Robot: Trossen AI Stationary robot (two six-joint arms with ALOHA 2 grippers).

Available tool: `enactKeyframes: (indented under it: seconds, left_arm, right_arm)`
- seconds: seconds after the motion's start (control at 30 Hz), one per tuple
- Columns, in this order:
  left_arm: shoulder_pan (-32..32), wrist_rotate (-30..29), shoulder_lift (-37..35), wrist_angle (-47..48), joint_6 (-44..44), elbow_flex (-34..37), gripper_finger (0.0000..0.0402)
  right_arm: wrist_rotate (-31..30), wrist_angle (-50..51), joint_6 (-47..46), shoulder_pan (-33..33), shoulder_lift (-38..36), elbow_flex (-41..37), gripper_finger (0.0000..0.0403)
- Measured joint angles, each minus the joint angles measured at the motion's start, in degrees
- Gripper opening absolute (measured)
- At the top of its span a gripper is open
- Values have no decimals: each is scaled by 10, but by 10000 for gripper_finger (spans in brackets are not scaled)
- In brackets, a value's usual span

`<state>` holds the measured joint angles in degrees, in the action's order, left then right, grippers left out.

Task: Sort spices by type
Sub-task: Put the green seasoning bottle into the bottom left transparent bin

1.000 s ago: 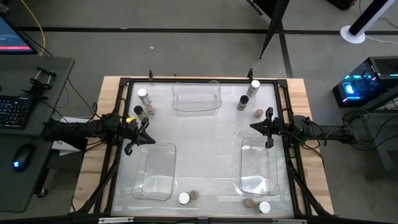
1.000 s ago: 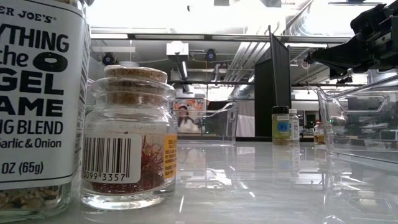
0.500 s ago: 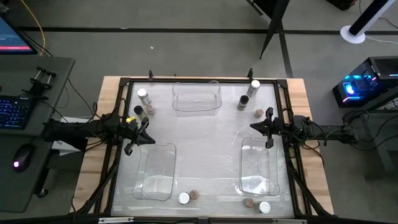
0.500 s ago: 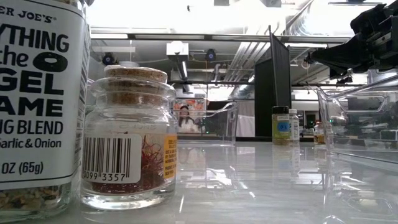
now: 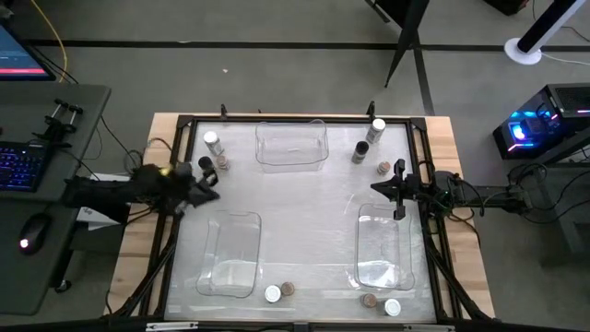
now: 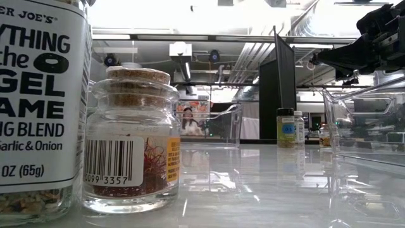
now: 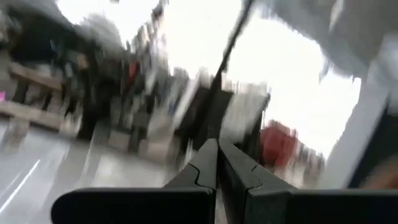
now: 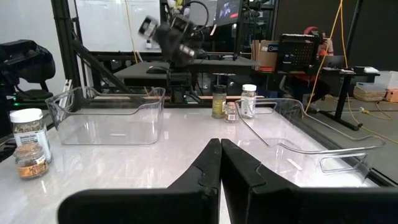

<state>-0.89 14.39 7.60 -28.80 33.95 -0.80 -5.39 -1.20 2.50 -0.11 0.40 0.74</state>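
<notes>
1. Two grippers are sitting fully closed with nothing between their fingers. The left gripper [image 5: 205, 189] is hanging at the table's left edge, just beside a group of three jars; the right gripper [image 5: 380, 187] is hanging near the right edge, just above the far rim of the right-hand bin.
2. The spices are standing in four clusters on the table [image 5: 304, 194]:
   - Far-left: a white-lidded jar [image 5: 212, 141], a black-lidded jar [image 5: 205, 164] and a tan-lidded jar [image 5: 222, 164].
   - Far-right: a white-lidded jar [image 5: 377, 126], a dark-lidded jar [image 5: 360, 150] and a tan-lidded jar [image 5: 383, 168].
   - Near-left: a white-lidded and a tan-lidded jar [image 5: 280, 292] standing side by side.
   - Near-right: a tan-lidded and a white-lidded jar [image 5: 379, 303] standing side by side.
3. The jars are looking like rigid glass: light, smooth-walled, probably slippery and breakable if dropped. A hold across the cylindrical body below the lid is appearing safest; the cork-stoppered jar [image 6: 131, 139] is offering a loose top that should not be gripped.
4. Three clear plastic bins are lying open and holding nothing: the far-centre bin [image 5: 291, 146], the left bin [image 5: 230, 254] and the right bin [image 5: 384, 247].
</notes>
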Motion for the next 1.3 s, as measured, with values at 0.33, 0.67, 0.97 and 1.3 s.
enactKeyframes:
  seconds: [0.33,0.67,0.97,1.3]
  left_arm:
    - [0,-251,7,-164,110,-10,1]
    - [-28,-184,211,244,-20,-306,36]
    - [-94,-244,338,757,-23,-594,131]
    - [-119,-259,438,1015,50,-672,233]
  right_arm:
    - [0,0,-1,0,0,0,0]
    - [0,0,-1,0,0,0,0]
    - [-25,-3,-1,-2,0,0,0]
    - [-65,-63,21,-4,0,0,0]
